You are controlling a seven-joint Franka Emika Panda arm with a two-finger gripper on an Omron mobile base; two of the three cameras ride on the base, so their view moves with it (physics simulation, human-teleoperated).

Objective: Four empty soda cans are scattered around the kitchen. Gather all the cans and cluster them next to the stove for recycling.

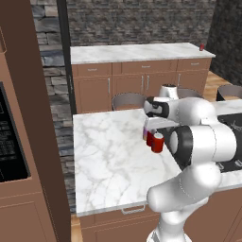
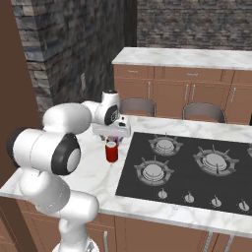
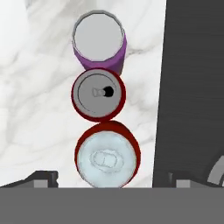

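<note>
White marble table (image 1: 108,156) carries everything; above it the hand (image 2: 112,132) hangs wide open, gripping nothing. Just left of the stove (image 2: 197,167) three soda cans (image 3: 104,127) stand in a touching row. A fourth can (image 1: 202,47) sits far behind the stove.

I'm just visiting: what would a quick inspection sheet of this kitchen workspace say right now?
Surface: white marble counter.
Job's things: two red cans and a purple can lined up beside the stove; a fourth red can stands on the far counter.
Clutter: nothing seen.
Grippers: gripper hangs above the nearest can, jaws apart, holding nothing.
Cables: nothing seen.
Surroundings: stone wall, wood cabinets, three stools.
</note>
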